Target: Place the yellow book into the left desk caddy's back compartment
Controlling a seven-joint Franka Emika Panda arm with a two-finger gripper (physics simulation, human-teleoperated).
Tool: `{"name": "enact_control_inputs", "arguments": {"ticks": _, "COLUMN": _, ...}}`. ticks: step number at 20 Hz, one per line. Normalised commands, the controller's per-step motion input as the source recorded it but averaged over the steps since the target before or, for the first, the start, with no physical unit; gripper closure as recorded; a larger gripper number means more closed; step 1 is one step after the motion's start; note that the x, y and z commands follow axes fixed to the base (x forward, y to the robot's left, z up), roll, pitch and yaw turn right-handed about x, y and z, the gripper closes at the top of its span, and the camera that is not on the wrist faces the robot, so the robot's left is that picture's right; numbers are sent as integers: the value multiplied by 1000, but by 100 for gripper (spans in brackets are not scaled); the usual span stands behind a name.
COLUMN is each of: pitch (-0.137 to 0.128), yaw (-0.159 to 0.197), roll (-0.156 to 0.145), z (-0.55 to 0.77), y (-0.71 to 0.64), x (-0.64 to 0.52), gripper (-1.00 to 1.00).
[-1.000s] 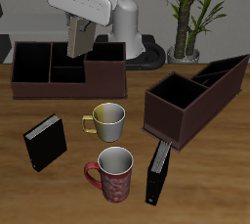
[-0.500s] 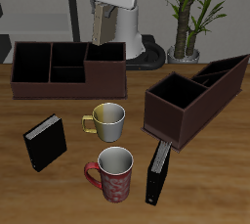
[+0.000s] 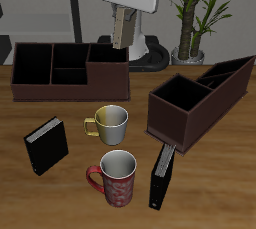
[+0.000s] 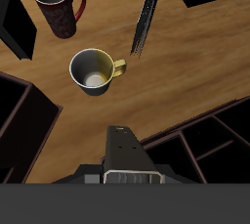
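My gripper point(image 3: 124, 13) is shut on the yellow book point(image 3: 122, 31), which hangs upright high above the back of the table, over the end of the squarely seen brown box. In the wrist view the book point(image 4: 122, 148) sticks out from between my fingers point(image 4: 125, 176). The left desk caddy point(image 3: 198, 101) is the diagonal dark brown box, and it lies lower and off to the side of the book. Its back compartment point(image 3: 236, 73) is the dark far end section, beside the plant pot.
The other brown caddy point(image 3: 68, 70) lies at the back under the book. A yellow-handled mug point(image 3: 110, 123) and a red mug point(image 3: 117, 177) stand mid-table. One black book point(image 3: 45, 145) and another point(image 3: 160, 175) stand near the front. A potted plant point(image 3: 196, 13) stands behind the diagonal caddy.
My gripper has carried the yellow book sideways along the back of the table toward the diagonal caddy and a little higher. The book has turned to hang more upright.
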Motion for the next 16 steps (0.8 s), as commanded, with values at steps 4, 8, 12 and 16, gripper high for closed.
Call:
{"name": "enact_control_inputs", "arguments": {"ticks": 4, "pitch": -18, "yaw": -37, "roll": 41, "z": 89, "y": 408, "x": -181, "gripper": 100}}
{"name": "enact_control_inputs", "arguments": {"ticks": 8, "pitch": -32, "yaw": -22, "roll": 22, "z": 151, "y": 313, "x": -192, "gripper": 100}}
{"name": "enact_control_inputs", "arguments": {"ticks": 12, "pitch": -18, "yaw": -60, "roll": 21, "z": 85, "y": 228, "x": -119, "gripper": 100}}
{"name": "enact_control_inputs", "arguments": {"ticks": 16, "pitch": 25, "yaw": -81, "roll": -19, "z": -110, "y": 246, "x": -39, "gripper": 100}}
